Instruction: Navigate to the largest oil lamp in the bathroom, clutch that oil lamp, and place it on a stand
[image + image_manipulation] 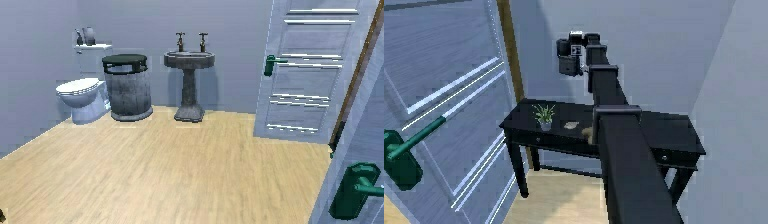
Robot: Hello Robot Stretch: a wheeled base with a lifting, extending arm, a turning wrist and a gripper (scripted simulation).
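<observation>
Small dark objects [86, 38], too small to name, stand on the tank of a white toilet [82, 98] at the far left of the bathroom in the forward view. In the arm side view my arm [624, 140] reaches out over a black table [674, 135]. My gripper [566, 60] is beyond the table's far edge, high against the bare blue wall, and holds nothing. On the table stand a small potted plant [544, 115] and a small pale object [571, 125].
A dark round bin [129, 85] and a grey pedestal sink [189, 60] stand against the far wall. A panelled door [305, 70] with a green handle [270, 66] is on the right, with wooden floor [170, 165] in front. Another panelled door [444, 100] stands left of the table.
</observation>
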